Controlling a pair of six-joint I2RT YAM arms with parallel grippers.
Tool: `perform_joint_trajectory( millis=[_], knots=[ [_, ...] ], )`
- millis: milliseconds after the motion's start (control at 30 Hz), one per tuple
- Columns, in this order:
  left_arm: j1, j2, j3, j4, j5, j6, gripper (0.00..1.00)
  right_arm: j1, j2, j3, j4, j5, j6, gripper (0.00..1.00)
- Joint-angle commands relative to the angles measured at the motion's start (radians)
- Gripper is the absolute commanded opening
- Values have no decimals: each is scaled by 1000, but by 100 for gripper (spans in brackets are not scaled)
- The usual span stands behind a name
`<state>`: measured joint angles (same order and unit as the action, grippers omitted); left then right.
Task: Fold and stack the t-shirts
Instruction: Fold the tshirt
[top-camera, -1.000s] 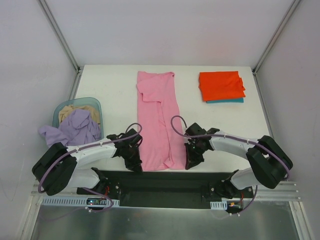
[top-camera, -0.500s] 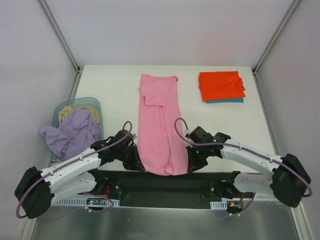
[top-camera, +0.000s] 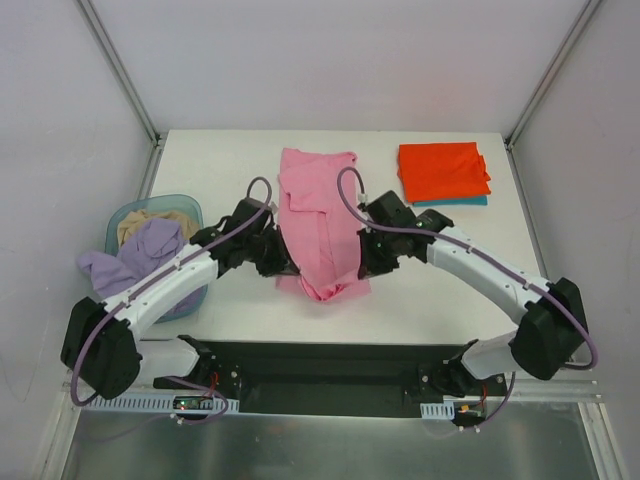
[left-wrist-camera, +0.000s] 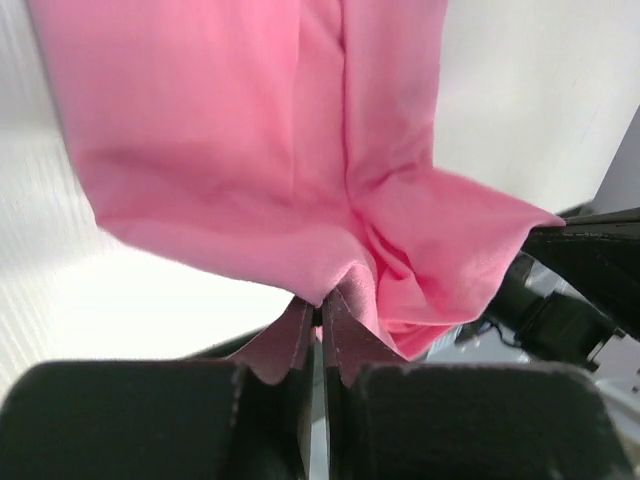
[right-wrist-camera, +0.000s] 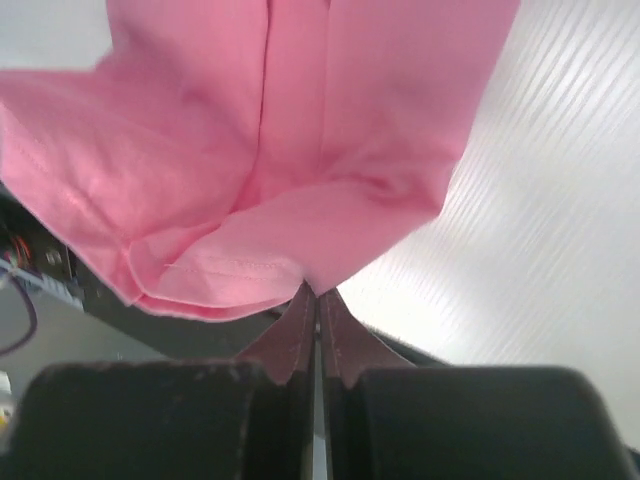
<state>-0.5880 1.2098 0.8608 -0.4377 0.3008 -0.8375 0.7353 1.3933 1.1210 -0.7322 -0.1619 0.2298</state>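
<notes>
Holding the pink t-shirt (top-camera: 316, 212) by its near hem, ready to fold

It lies midway across the surface (top-camera: 230, 160), long axis running near to far, the flat part beyond both claws and the lifted hem sagging between them. Left claw (top-camera: 283, 265) and right claw (top-camera: 366, 262) are each pinched tight on a hem corner, level with each other, equally near.

At upper right, the teal t-shirt (top-camera: 460, 201) lies mostly hidden beneath the orange-red t-shirt (top-camera: 442, 170). The pink t-shirt (left-wrist-camera: 220, 130) is cut off by both wrist views' top edges.
</notes>
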Motion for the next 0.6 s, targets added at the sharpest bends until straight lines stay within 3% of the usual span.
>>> perform_joint_trajectory(
  millis=[0,300,567],
  knots=[
    [68,88,160,19,-45,121,0,-86,81,141,-4,55,-60,1],
    [217,351,374,19,38,201,0,-204,314,379,-16,56,-138,0],
    [295,479,494,19,60,227,0,-246,496,583,-18,39,-196,1]
  ],
)
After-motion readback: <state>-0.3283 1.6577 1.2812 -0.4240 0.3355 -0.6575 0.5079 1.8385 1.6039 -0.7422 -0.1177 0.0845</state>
